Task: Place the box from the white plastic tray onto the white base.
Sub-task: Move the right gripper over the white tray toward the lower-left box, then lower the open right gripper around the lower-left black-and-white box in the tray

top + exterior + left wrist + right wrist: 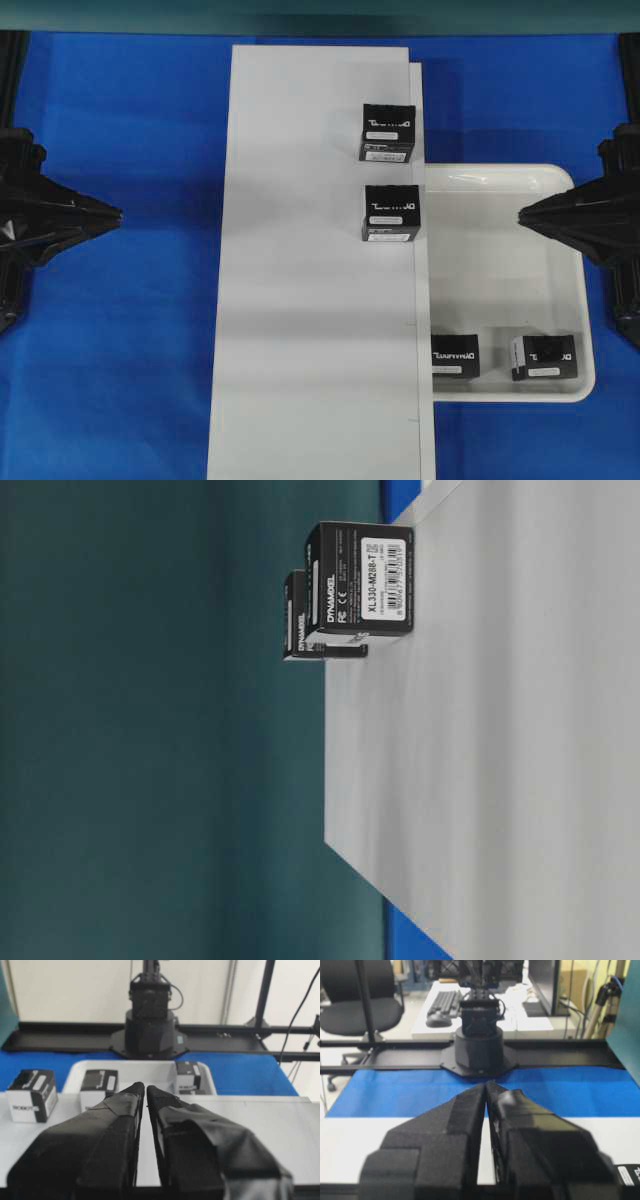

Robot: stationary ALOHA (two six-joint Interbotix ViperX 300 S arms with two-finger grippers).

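In the table-level view, the nearer small black cuboid box (360, 580) standing on the long flat matte white board (500, 760) carries a white label reading "XL330-M288-T" beside a barcode, and "DYNAMIXEL" in white along its adjoining side. An "FC" mark stands on the black face next to the label. The second black box (296, 615) just behind it also shows "DYNAMIXEL" on its side. In the overhead view, white logo lettering lies on the tops of the black boxes, too small and turned round to spell out with certainty.
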